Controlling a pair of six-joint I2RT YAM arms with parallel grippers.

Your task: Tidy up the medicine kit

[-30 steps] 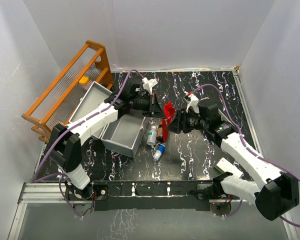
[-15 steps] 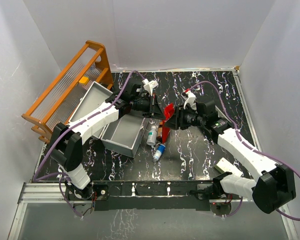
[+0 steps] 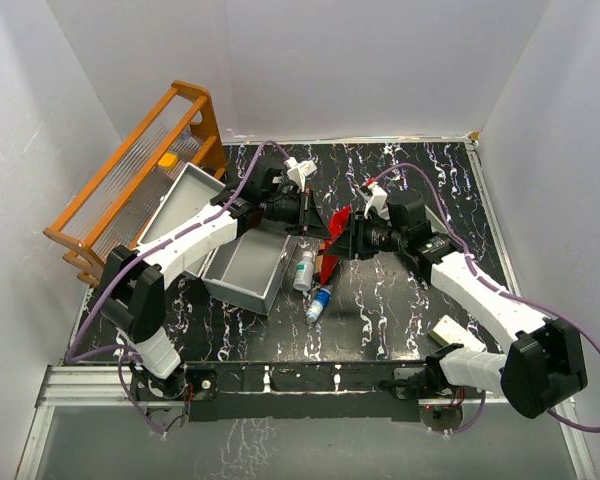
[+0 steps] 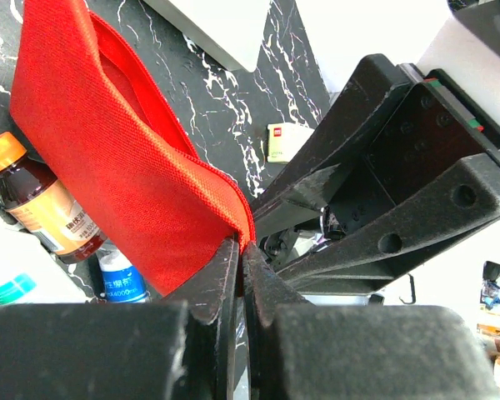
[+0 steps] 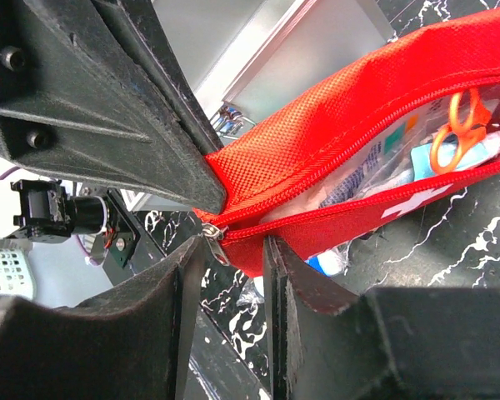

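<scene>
Beside the open light-grey hard box, the red fabric pouch is being pinched by shut left jaws — a slip is being risked, its metal zip tab sitting off-centre between barely parted right jaws.

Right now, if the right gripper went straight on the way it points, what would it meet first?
The right gripper would first meet the zipper end of the pouch, which sits between its fingers. Just behind, the left fingers pinch that corner; depth is hard to judge.
</scene>
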